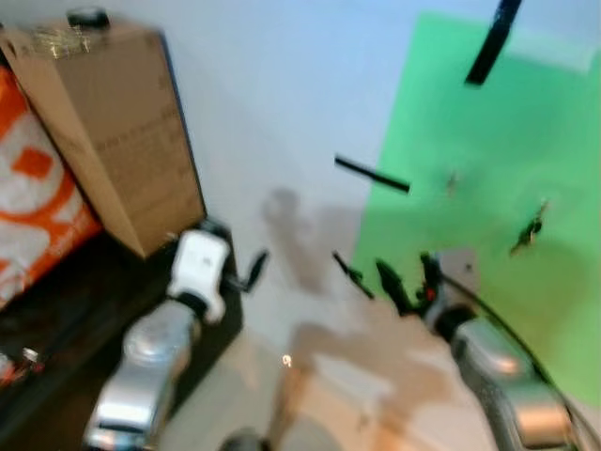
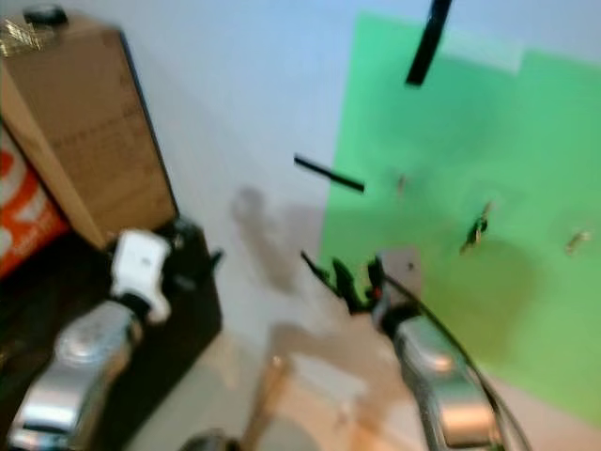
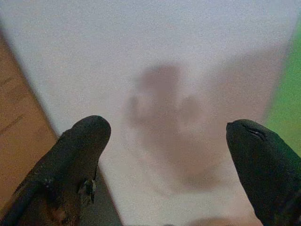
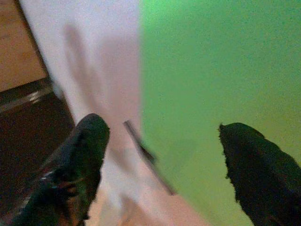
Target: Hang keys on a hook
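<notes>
1. A white wall (image 1: 272, 85) carries a green panel (image 1: 498, 188); a cardboard box (image 1: 103, 132) stands at the left.
2. Keys (image 1: 528, 230) hang on the panel, blurred.
3. Left gripper (image 3: 164, 155) faces the wall, fingers spread, empty.
4. Right gripper (image 4: 160, 160) nears the panel's edge, fingers apart, empty.

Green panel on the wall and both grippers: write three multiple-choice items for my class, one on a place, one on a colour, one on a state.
1. The cardboard box stands where?
A. on the robot's left
B. on the robot's right
C. against the green panel

2. The panel beside the white wall is
A. red
B. green
C. blue

3. The left gripper and right gripper are
A. both shut
B. both open
C. one shut on keys

Key: 1 A, the box sits at the left of the head views; 2 B, it is plainly green; 3 B, each wrist view shows the fingers wide apart with nothing between them.
</notes>
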Motion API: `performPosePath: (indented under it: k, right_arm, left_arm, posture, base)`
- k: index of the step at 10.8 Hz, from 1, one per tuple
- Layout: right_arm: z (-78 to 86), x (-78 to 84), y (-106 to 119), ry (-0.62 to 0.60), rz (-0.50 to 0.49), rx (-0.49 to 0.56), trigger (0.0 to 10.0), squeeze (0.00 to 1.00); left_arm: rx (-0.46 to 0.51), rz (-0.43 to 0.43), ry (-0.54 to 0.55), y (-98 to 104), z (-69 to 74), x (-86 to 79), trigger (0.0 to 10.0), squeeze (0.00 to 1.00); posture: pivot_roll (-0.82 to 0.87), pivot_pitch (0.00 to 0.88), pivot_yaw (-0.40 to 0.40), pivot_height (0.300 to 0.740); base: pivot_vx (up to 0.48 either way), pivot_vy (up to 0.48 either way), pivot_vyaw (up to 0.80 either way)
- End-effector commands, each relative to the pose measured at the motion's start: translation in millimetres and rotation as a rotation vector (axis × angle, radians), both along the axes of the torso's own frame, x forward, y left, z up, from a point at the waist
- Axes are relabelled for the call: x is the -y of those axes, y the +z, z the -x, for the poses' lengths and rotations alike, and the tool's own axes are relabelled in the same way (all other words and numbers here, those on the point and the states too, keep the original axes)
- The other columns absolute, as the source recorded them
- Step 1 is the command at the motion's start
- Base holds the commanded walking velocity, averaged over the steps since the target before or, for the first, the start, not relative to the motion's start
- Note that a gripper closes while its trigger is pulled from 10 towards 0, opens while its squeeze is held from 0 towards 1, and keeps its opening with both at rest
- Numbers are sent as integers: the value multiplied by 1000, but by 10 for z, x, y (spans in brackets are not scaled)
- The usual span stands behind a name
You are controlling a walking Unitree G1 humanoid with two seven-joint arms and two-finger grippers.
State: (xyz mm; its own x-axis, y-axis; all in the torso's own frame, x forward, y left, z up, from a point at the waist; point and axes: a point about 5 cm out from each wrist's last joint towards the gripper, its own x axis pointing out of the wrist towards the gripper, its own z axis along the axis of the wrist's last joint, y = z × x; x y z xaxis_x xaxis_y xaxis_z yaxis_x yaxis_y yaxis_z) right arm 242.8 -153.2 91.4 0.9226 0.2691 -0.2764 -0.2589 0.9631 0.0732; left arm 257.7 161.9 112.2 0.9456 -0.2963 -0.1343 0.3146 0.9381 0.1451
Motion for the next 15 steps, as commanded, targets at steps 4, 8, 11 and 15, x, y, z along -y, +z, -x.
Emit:
performPosePath:
  k: [4,8,11,15]
  right_arm:
    - [51,-20,-58,22,8,12,10000,1000]
    - [44,-19,-120,25,-44,-15,10000,1000]
    - [75,0,-147,-28,-101,-23,10000,1000]
    - [303,106,-186,-111,-83,-37,10000,1000]
  left_arm:
    - [-17,-17,11,-4,20,-52,10000,0]
    - [-9,-34,-3,17,100,-23,10000,0]
    - [1,-66,-23,-14,142,6,10000,0]
    - [26,-29,-94,-64,74,157,10000,0]
  posture:
    - [46,0,-19,740]
    - [82,0,-30,740]
    - [55,0,5,740]
    - [-57,0,95,740]
  base:
    - [0,0,800]
    - [0,0,800]
    - [0,0,800]
    - [0,0,800]
